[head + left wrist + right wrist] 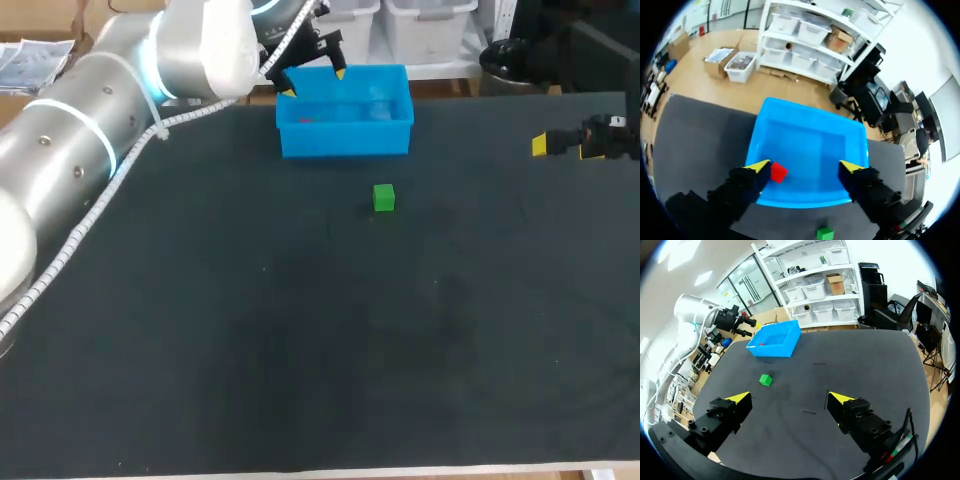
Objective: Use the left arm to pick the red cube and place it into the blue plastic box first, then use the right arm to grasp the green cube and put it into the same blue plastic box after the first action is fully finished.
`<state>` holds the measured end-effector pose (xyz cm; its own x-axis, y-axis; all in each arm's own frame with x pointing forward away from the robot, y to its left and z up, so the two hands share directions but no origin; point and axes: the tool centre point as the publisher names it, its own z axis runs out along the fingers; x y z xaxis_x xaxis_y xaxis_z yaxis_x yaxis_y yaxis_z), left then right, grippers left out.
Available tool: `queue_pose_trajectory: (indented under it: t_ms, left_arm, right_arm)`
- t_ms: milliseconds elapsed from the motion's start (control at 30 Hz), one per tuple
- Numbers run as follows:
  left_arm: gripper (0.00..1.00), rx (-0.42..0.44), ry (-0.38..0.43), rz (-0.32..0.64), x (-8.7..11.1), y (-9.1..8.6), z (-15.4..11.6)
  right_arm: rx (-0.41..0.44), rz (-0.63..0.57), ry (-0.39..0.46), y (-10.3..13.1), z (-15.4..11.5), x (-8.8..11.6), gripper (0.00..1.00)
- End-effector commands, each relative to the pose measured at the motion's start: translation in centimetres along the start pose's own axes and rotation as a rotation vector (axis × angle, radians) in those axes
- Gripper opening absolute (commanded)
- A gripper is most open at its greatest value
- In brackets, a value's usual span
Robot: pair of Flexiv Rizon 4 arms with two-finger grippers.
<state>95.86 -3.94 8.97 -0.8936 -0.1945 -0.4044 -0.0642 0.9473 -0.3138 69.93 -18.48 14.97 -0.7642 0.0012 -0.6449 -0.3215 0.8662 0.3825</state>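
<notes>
Hovering with fingers spread and empty, left gripper (805,167) above the blue plastic box (810,202), red cube (778,172) lying inside it near one fingertip, green cube (384,197) on the dark table (300,350) near the box, right gripper (790,399) spread wide, well apart.

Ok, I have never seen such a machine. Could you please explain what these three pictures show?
It is a robot with two arms, each ending in a two-fingered hand with yellow tips. One picture looks down on the table from above; the other two come from cameras on each wrist. The left hand is open above the box, and the red cube lies inside it. The green cube sits on the table, apart from the box. The right hand is open and holds nothing.
</notes>
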Motion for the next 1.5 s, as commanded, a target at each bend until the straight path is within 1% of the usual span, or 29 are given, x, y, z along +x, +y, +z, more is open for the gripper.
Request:
queue_pose_trajectory:
  t_ms: [33, 233, 367, 467, 667, 700, 800, 1500]
  left_arm:
    - [1.00, -0.011, 0.010, 0.046, 0.0, -0.5, -0.9]
    - [1.00, 0.000, -0.006, 0.120, 1.6, -0.7, -2.9]
    - [1.00, 0.017, -0.010, 0.188, 3.4, -0.7, -4.8]
    - [1.00, 0.050, -0.007, 0.228, 4.7, -0.4, -6.1]
    - [1.00, 0.088, -0.007, 0.311, 7.2, 0.2, -9.1]
    - [1.00, 0.090, -0.007, 0.325, 7.6, 0.4, -9.5]
    - [1.00, 0.054, -0.002, 0.351, 8.8, 0.8, -10.7]
    - [1.00, 0.054, -0.002, 0.351, 8.8, 0.8, -10.7]
  right_arm:
    - [0.000, 0.000, 0.001, 0.0, 0.0, 0.0, 1.00]
    - [0.000, 0.000, 0.001, 0.0, 0.0, 0.0, 1.00]
    - [0.000, 0.000, 0.001, 0.0, 0.0, 0.0, 1.00]
    - [0.000, 0.000, 0.001, 0.0, 0.0, 0.0, 1.00]
    - [0.000, 0.000, 0.001, 0.0, 0.0, 0.0, 1.00]
    - [0.000, 0.000, 0.001, 0.0, 0.0, 0.0, 1.00]
    - [0.000, 0.000, 0.001, 0.0, 0.0, 0.0, 1.00]
    - [0.000, 0.000, 0.001, 0.0, 0.0, 0.0, 1.00]
